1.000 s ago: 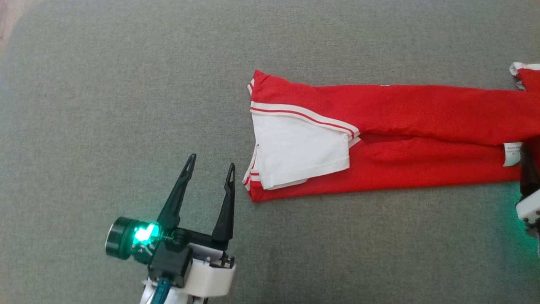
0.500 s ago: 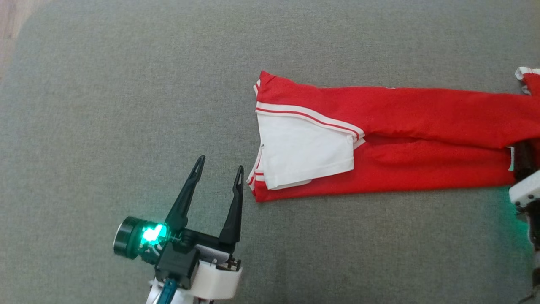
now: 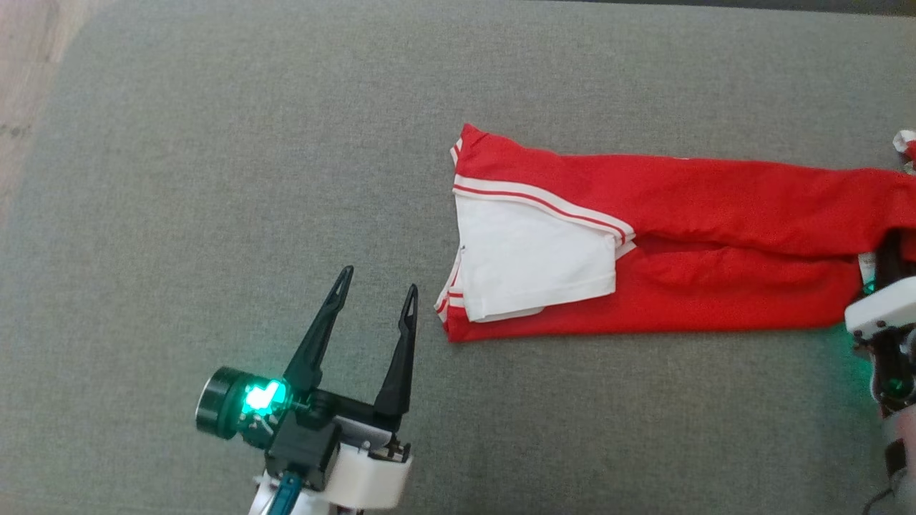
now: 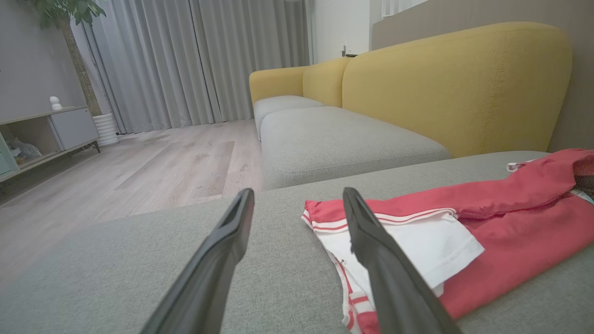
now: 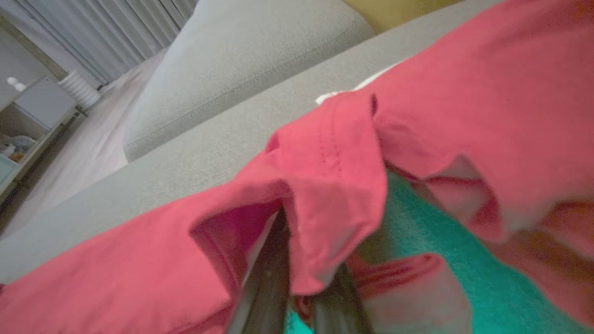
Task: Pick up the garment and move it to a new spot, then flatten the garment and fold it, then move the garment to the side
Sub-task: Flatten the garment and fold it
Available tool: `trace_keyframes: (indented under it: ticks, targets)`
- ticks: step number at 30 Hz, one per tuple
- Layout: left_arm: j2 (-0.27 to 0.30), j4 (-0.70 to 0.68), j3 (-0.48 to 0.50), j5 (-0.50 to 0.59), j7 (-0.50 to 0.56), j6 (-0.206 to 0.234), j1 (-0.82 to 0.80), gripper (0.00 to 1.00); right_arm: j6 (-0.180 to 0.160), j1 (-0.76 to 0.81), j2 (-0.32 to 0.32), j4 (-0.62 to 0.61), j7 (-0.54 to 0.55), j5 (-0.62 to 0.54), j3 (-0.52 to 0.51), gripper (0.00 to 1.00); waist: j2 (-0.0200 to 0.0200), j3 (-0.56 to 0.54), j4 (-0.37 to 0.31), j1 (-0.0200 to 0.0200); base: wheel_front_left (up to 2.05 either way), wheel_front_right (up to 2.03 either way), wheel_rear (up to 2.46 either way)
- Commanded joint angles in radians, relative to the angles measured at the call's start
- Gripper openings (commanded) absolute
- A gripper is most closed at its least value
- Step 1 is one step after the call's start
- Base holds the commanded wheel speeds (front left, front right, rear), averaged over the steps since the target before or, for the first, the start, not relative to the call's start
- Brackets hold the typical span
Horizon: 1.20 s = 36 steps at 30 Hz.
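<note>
A red garment [image 3: 715, 214] lies stretched left to right on the grey sofa cushion [image 3: 215, 179], with a white sleeve [image 3: 537, 265] folded over its left end. My left gripper [image 3: 379, 280] stands open just left of the garment's near left corner, touching nothing; the left wrist view has the garment [image 4: 519, 222] to the right of the open left gripper [image 4: 298, 195]. At the garment's right end, the right gripper [image 3: 889, 261] is partly covered by cloth. In the right wrist view, the right gripper [image 5: 308, 278] is shut on a raised fold of red garment [image 5: 334, 176].
Wooden floor [image 3: 28, 71] lies beyond the cushion's left edge. The left wrist view has a yellow sofa back [image 4: 455, 88], a second grey seat [image 4: 334, 139], grey curtains [image 4: 185, 60] and a low cabinet [image 4: 46, 134] across the room.
The head camera has shifted, so the whole picture slid right and down. The right gripper has moved in onto the garment's right end. The left gripper keeps its place beside the garment.
</note>
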Motion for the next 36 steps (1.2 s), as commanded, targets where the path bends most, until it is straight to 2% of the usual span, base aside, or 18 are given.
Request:
trace_keyframes:
  ticks: [1, 7, 12, 17, 18, 20, 23, 27, 32, 33, 36]
  targets:
    - [-0.002, -0.025, 0.029, 0.006, -0.008, 0.001, -0.017, 1.0, -0.001, -0.004, -0.032, -0.045, -0.023, 0.022, 0.041, 0.0, 0.0, -0.009, 0.001, 0.0, 0.0, 0.0, 0.0]
    - [0.003, -0.015, 0.034, 0.003, -0.008, 0.001, 0.006, 1.0, -0.001, 0.029, -0.031, -0.158, -0.04, 0.131, 0.131, 0.0, 0.0, -0.056, -0.011, 0.0, 0.0, 0.0, 0.0]
    - [-0.001, -0.007, 0.028, -0.003, -0.008, -0.004, 0.02, 1.0, -0.001, 0.039, 0.012, -0.266, -0.009, 0.17, 0.183, 0.0, 0.0, -0.094, -0.015, 0.0, 0.0, 0.0, 0.0]
    - [-0.008, 0.004, 0.019, -0.009, -0.008, -0.012, 0.027, 1.0, -0.001, 0.029, 0.106, -0.332, 0.037, 0.153, 0.213, 0.0, 0.0, -0.116, 0.007, 0.0, 0.0, 0.0, 0.0]
    - [-0.01, 0.008, 0.018, -0.011, -0.008, -0.013, 0.033, 1.0, -0.001, 0.024, 0.157, -0.349, 0.059, 0.141, 0.222, 0.0, 0.0, -0.121, 0.021, 0.0, 0.0, 0.0, 0.0]
    - [-0.013, 0.011, 0.017, -0.012, -0.008, -0.014, 0.036, 1.0, -0.001, 0.021, 0.2, -0.361, 0.08, 0.131, 0.231, 0.0, 0.0, -0.123, 0.037, 0.0, 0.0, 0.0, 0.0]
    - [-0.017, 0.017, 0.014, -0.014, -0.008, -0.017, 0.04, 1.0, -0.001, 0.016, 0.239, -0.355, 0.101, 0.122, 0.242, 0.0, 0.0, -0.126, 0.061, 0.0, 0.0, 0.0, 0.0]
    - [-0.022, 0.025, 0.009, -0.017, -0.008, -0.022, 0.043, 1.0, -0.001, 0.004, 0.251, -0.322, 0.1, 0.138, 0.269, 0.0, 0.0, -0.131, 0.085, 0.0, 0.0, 0.0, 0.0]
    - [-0.029, 0.035, 0.002, -0.021, -0.008, -0.028, 0.046, 1.0, -0.001, -0.036, 0.252, -0.221, 0.024, 0.283, 0.41, 0.0, 0.0, -0.14, 0.118, 0.0, 0.0, 0.0, 0.0]
    - [-0.031, 0.037, 0.002, -0.021, -0.008, -0.028, 0.048, 1.0, -0.001, -0.063, 0.252, -0.176, -0.015, 0.339, 0.47, 0.0, 0.0, -0.142, 0.126, 0.0, 0.0, 0.0, 0.0]
    - [-0.033, 0.038, 0.004, -0.021, -0.008, -0.03, 0.048, 1.0, -0.001, -0.113, 0.252, -0.119, -0.065, 0.421, 0.561, 0.0, 0.0, -0.142, 0.133, 0.0, 0.0, 0.0, 0.0]
